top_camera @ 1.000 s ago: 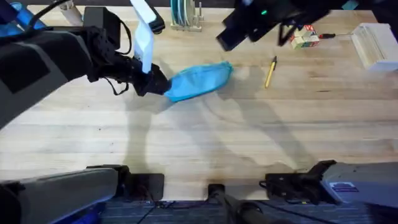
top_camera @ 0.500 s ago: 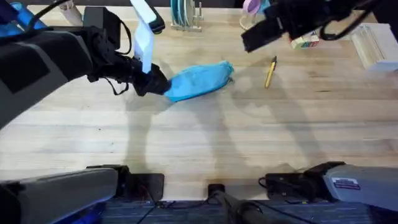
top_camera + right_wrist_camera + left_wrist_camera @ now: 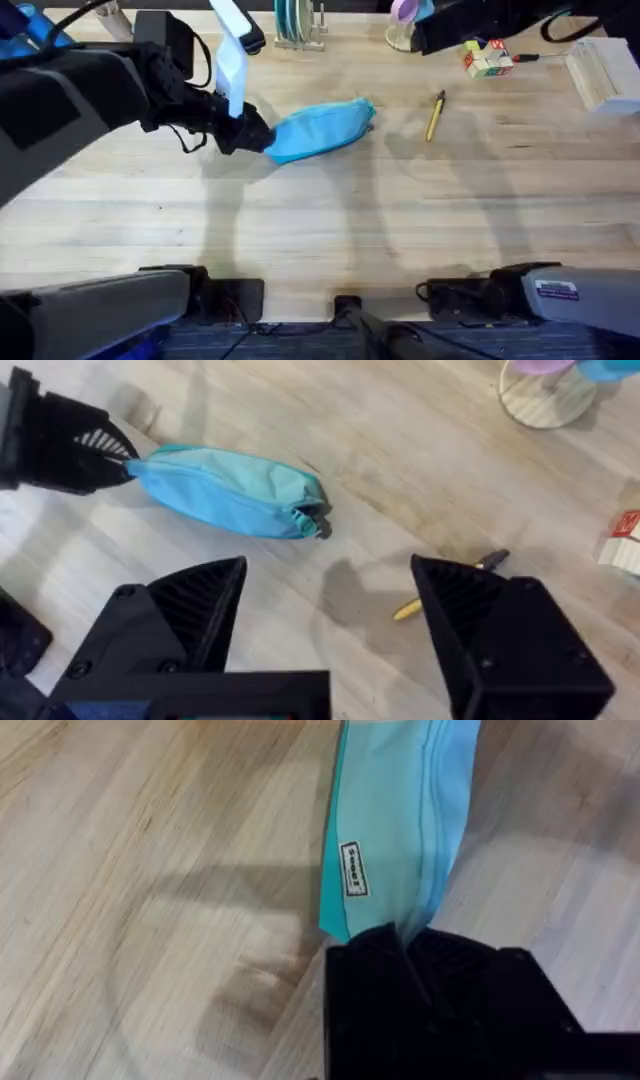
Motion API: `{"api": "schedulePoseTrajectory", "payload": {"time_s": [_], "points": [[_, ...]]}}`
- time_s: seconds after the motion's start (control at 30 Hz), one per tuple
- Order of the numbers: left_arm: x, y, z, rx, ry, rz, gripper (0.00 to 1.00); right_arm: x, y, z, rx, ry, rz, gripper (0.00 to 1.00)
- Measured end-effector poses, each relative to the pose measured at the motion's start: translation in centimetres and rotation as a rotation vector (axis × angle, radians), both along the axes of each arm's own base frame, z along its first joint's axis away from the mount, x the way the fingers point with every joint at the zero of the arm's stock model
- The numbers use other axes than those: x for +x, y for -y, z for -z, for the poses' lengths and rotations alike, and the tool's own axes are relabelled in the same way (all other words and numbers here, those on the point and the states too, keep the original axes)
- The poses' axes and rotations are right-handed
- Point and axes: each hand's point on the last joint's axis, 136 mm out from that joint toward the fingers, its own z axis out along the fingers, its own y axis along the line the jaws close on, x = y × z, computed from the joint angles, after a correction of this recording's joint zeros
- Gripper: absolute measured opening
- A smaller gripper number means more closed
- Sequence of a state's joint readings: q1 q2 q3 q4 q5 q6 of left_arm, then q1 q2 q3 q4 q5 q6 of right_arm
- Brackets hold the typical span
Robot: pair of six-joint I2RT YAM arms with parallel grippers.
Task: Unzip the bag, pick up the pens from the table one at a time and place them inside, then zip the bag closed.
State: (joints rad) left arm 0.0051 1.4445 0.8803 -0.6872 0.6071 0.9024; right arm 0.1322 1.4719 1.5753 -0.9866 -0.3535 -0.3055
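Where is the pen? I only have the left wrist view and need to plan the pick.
Observer: The pen lies on the table to the right of the bag, apart from it.
Operator: Is the right end effector ready for it?
Observer: The right end effector is open above the table, and its wrist view shows the pen beside one finger.
Operator: Anything crowding the pen?
Observer: A colourful block sits beyond the pen, not touching it.
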Motion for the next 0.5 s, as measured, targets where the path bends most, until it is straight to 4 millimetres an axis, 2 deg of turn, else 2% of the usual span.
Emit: {"api": "schedulePoseTrajectory", "payload": {"time_s": [0.43, 0.5], "points": [[0.0, 0.0, 0.0, 0.0, 0.0, 0.0, 0.042, -0.36, -0.12, 0.27, 0.01, -0.024, -0.004, 0.996], [0.01, 0.0, 0.0, 0.0, 0.0, 0.0, 0.042, -0.93, -0.11, 0.7, 0.0, -0.05, -0.015, 0.996]]}}
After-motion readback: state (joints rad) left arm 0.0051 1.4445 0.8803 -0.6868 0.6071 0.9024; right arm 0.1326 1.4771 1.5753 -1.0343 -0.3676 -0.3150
